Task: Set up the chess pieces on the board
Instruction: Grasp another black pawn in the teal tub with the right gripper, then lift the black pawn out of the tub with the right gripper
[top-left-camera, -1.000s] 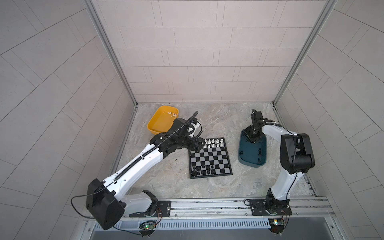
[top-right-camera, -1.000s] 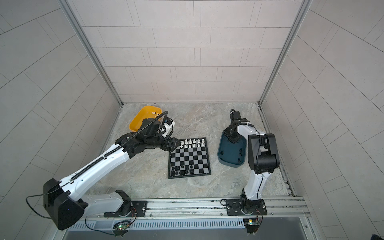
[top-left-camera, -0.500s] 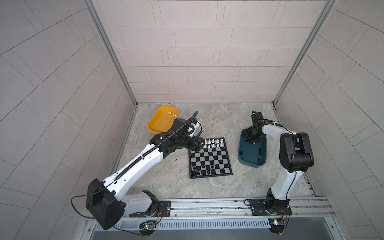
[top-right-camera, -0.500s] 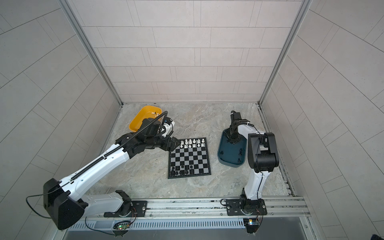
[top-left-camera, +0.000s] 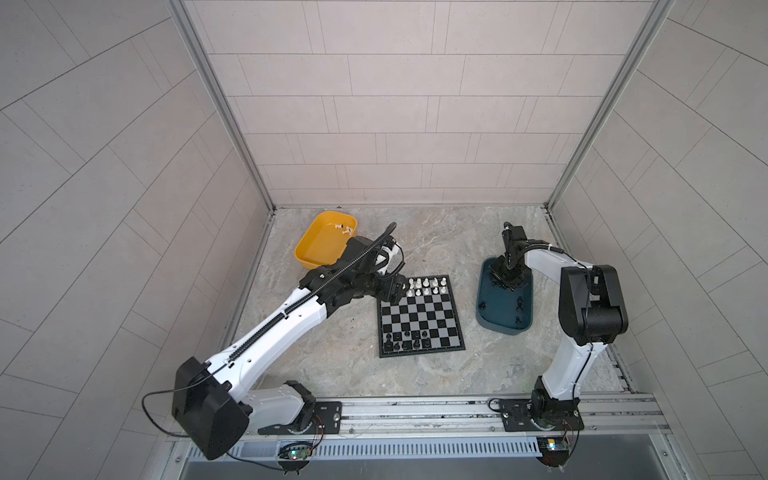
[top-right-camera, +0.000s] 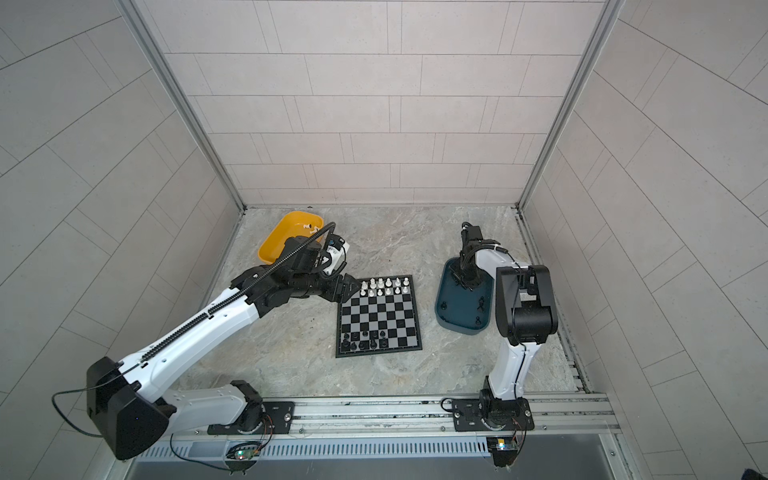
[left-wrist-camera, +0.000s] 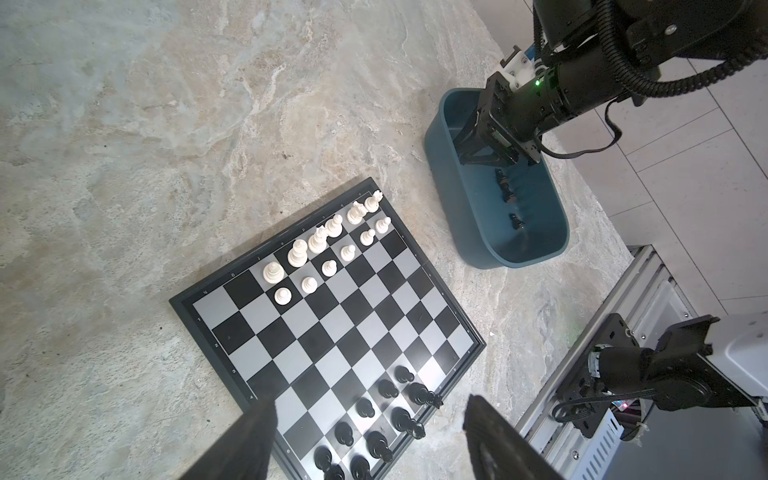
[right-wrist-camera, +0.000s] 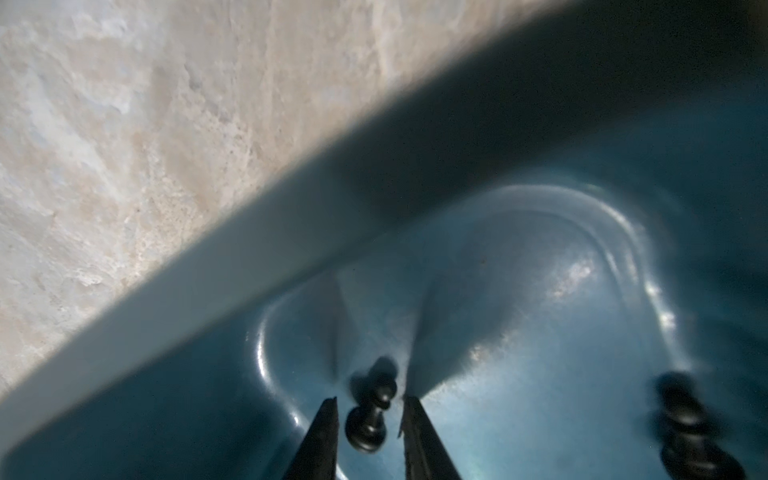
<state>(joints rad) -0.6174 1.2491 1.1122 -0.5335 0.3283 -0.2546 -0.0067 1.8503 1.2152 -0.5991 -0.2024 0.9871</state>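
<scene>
Right gripper (right-wrist-camera: 370, 398), right wrist view: jaws drawn narrow, down inside the teal tray (right-wrist-camera: 208, 291), one finger on each side of a black pawn (right-wrist-camera: 368, 419) lying on the tray floor. Thin gaps show beside the pawn, so it reads as not yet pinched, though blur leaves contact uncertain. A second black piece (right-wrist-camera: 685, 419) lies apart from them, smeared. Left wrist view: left gripper (left-wrist-camera: 369, 399) spread wide and empty above the board (left-wrist-camera: 332, 324). White pieces (left-wrist-camera: 328, 249) fill part of two rows at one edge and black pieces (left-wrist-camera: 374, 424) part of two rows at the opposite edge; the board's nearest corner is cut off. Top views: against a second before, both arms sit almost unmoved and the board's rows look unchanged. The right arm is judged to be starting a pickup of one more black man. Yellow tray (top-left-camera: 320, 245) holds a few white bits, too small to name.
</scene>
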